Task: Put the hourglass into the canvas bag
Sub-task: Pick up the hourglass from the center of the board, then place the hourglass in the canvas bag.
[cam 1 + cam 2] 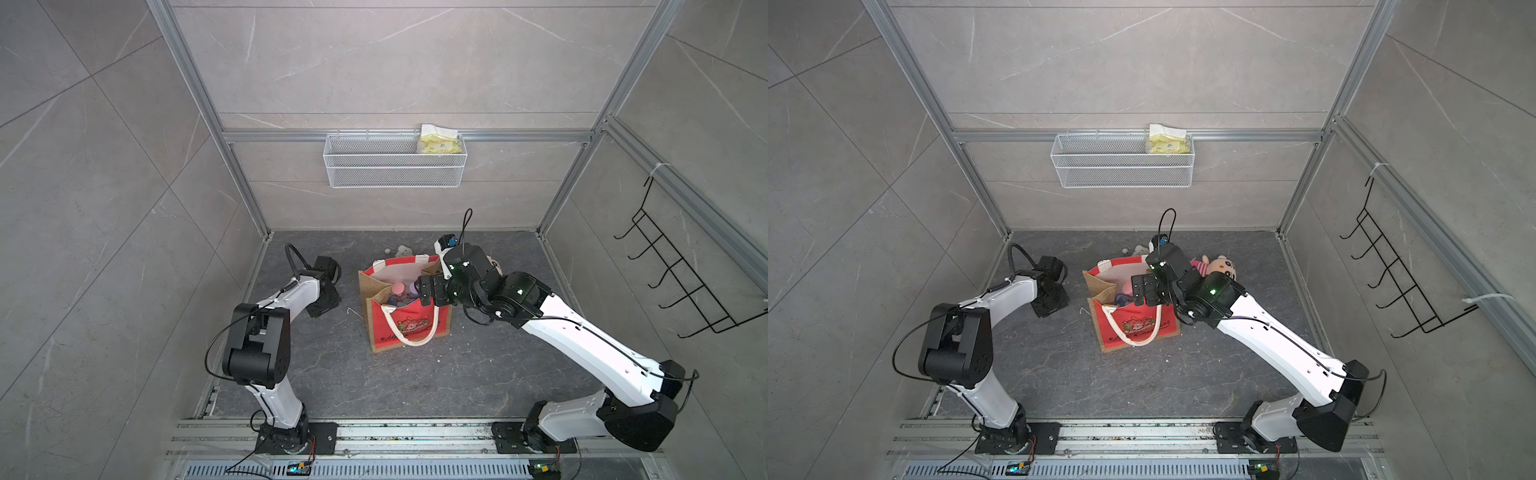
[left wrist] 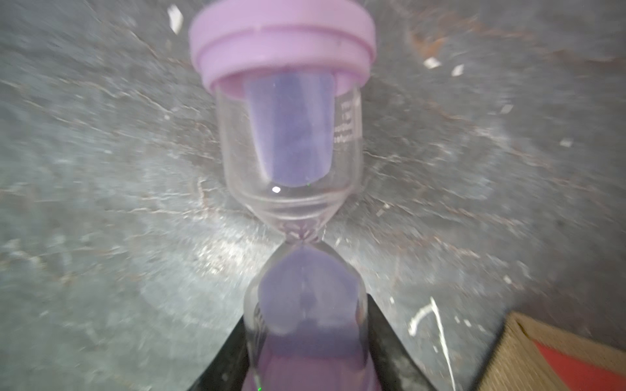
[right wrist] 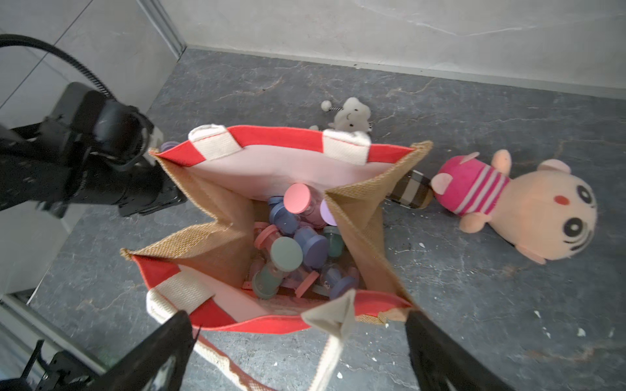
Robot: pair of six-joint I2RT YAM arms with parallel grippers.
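Hourglass: we see the purple-capped hourglass [image 2: 291,135] outside the canvas bag [image 1: 409,328], held over the bench [image 2: 101,203] between its left edge and the bag.
Left jaws: clamped on one glass bulb, with a black finger pressed to each side. The other bulb and its cap stick out free.
Long axis: it lies across the way the left jaws point, so we judge it close to level, free cap out to the side.
Bag: it stands about mid-bench, somewhat nearer the back edge, mouth open upward. Other hourglasses [image 3: 288,250] are piled inside.
Key relation: the bag lies to the right of the left jaws, just beside them. Its burlap side [image 2: 521,345] shows at the margin of the left wrist view, and we judge that this wall stands between the hourglass and the mouth.
Nearer arm: the left arm [image 1: 286,297] carries the hourglass. The right arm [image 1: 582,336] reaches over the bag's near right corner.
Right jaws: wide apart and empty, hanging above the near rim. The white handle [image 3: 333,315] rises between them, not gripped.
Next move, as we judge it: raise the hourglass above the burlap side, carry it rightward over the mouth, then release.
Risk: the burlap sides fold inward and narrow the mouth, so the free cap could catch the rim.
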